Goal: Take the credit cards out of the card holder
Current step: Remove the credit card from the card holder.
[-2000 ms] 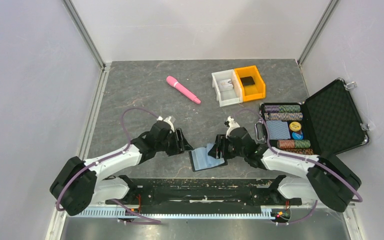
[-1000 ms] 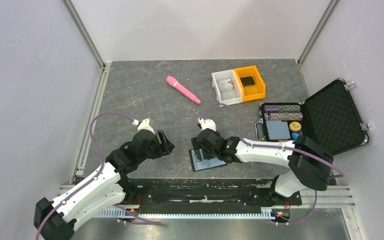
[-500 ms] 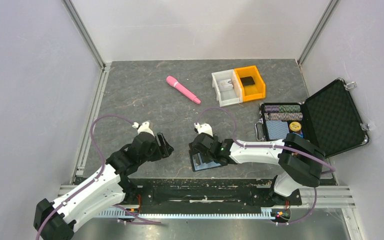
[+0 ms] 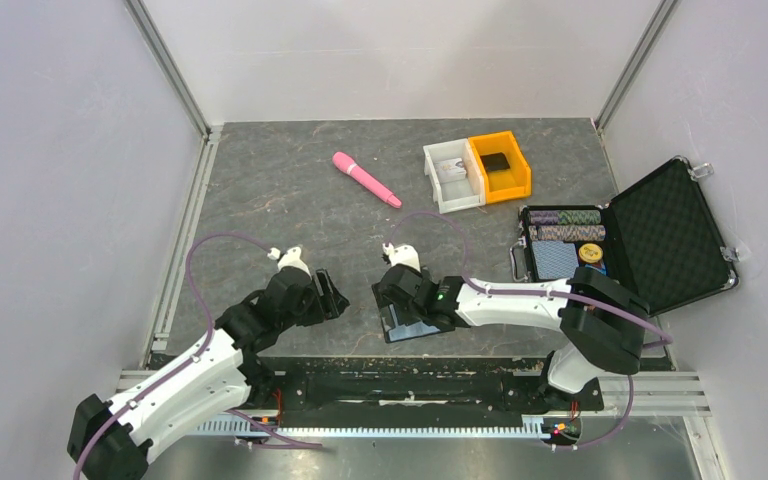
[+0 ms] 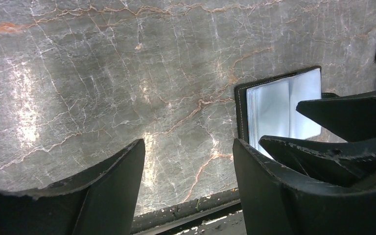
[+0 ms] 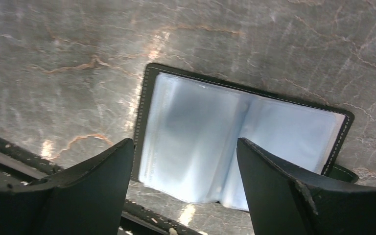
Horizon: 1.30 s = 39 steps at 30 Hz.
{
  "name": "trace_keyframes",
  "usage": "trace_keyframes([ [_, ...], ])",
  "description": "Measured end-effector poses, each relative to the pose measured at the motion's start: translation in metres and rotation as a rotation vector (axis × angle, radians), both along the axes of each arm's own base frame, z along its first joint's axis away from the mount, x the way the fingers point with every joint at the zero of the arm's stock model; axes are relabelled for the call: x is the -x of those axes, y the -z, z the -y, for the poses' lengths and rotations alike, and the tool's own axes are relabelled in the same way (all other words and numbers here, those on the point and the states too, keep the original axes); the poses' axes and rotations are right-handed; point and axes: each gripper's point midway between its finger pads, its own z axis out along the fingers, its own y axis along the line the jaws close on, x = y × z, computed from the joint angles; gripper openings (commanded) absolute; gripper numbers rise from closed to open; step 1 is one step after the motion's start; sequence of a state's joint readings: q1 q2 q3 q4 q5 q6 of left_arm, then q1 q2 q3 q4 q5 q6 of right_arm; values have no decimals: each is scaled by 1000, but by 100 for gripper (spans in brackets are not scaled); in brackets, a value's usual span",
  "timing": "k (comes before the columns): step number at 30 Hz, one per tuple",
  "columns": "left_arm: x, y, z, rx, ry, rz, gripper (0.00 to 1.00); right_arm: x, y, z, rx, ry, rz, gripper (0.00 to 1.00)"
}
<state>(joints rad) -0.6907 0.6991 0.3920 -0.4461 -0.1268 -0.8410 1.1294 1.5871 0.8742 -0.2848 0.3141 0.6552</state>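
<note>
Jaws on both grippers stand wide apart and hold nothing. The right gripper [image 4: 400, 303] hangs low over the card holder [image 4: 422, 330], which lies open and flat at the table's [image 4: 290, 200] near edge, about midway along it, just short of the rail [image 4: 410, 372]. In the right wrist view its fingers [image 6: 98, 186] bracket one leaf: one sits just outside the holder's outer edge, the other at the spine. Whether either touches the holder I cannot tell. That placement reads as a line-up for reaching into the sleeves or pinning a leaf down, and the wide spread suits a flat thing that must be taken by an edge. The left gripper [image 4: 330, 294] hovers near the holder's left side, apart from it, over bare table. It is likely placed there to steady the holder or to receive a card.

The holder is a black bifold with pale stitching round the rim. Its inner panels are glossy, bluish-grey clear sleeves, several stacked on one leaf, with glare across them. A small tab [image 6: 345, 172] pokes out at one corner. No card face, print or number can be made out in the sleeves, so whether cards sit inside is unclear. By my reading, no card has come out yet.
</note>
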Motion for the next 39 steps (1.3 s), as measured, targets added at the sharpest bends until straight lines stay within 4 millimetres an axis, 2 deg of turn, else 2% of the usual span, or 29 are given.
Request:
trace_keyframes([
  [5, 0, 1, 0, 2, 2, 0, 73, 0, -15, -14, -28, -9, 18, 77],
  [8, 0, 0, 1, 7, 5, 2, 73, -2, -17, -15, -29, -2, 26, 77],
  [19, 0, 4, 3, 14, 9, 4, 73, 1, 2, -9, 21, 12, 2, 75],
  [26, 1, 4, 5, 21, 18, -1, 73, 4, 13, -2, 41, 16, -9, 66],
  [39, 0, 12, 9, 14, 27, -23, 73, 1, 14, -6, 13, 24, 8, 55],
])
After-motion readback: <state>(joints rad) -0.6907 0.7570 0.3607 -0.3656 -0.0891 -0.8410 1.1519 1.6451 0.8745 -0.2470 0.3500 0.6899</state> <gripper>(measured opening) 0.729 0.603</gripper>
